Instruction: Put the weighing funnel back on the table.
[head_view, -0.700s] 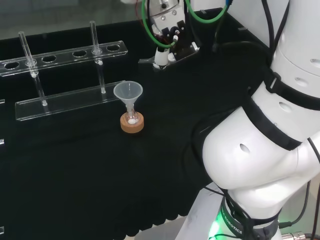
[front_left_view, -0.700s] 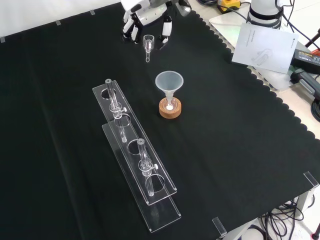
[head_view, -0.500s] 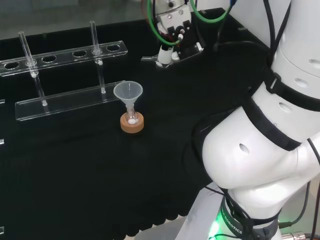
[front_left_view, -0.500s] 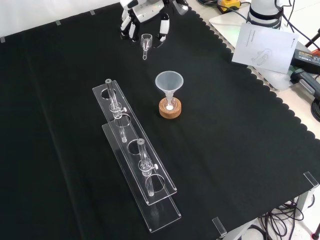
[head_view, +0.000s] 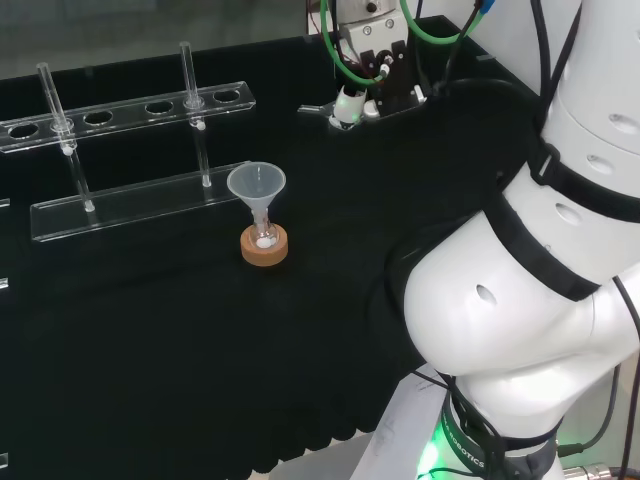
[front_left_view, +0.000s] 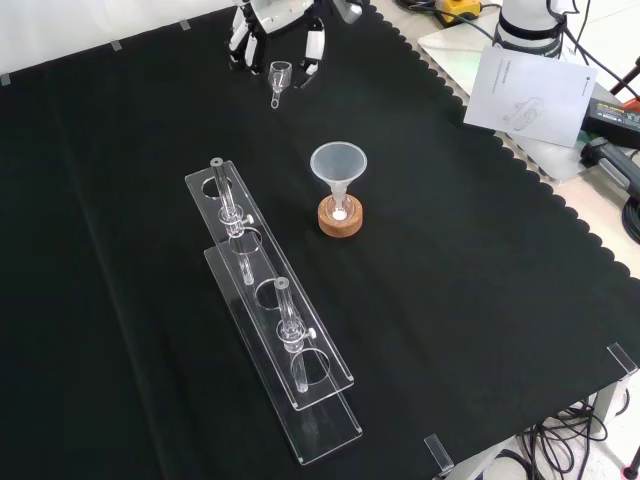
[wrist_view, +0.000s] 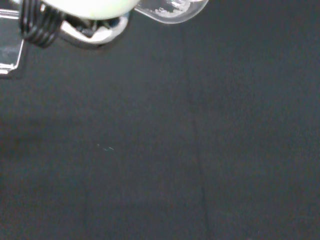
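The hand (front_left_view: 272, 12) is at the 12 o'clock edge of the front view, over the far part of the black cloth (front_left_view: 480, 300). Its fingers (front_left_view: 312, 45) point down. The weighing funnel (front_left_view: 278, 76) sits between them, and the hand pinches it. This small clear piece has its round mouth up. Its short stem points toward 7 o'clock. The stem hangs well clear of the cloth.

In the head view the hand (head_view: 368, 60) is near 12 o'clock. The weighing funnel (head_view: 318, 108) sticks out from the fingertips toward 9 o'clock. The big white shapes (head_view: 520, 300) from 3 to 5 o'clock are the arm's own parts.

In the wrist view the clear weighing funnel (wrist_view: 172, 7) is right next to a blurred white bit of the hand (wrist_view: 85, 6). Dark cloth lies behind them.

The big funnel (front_left_view: 338, 162) stands mouth up near the middle of the front view. Its stem is in a small flask (front_left_view: 340, 205) on a cork ring (front_left_view: 340, 218). It is at about 5 o'clock from the weighing funnel and well apart from it.

A long clear rack (front_left_view: 270, 330) lies at about 8 o'clock from the big funnel. Thin glass tubes (front_left_view: 228, 195) stand in it. A sheet of paper (front_left_view: 525, 90) lies off the cloth at 2 o'clock.
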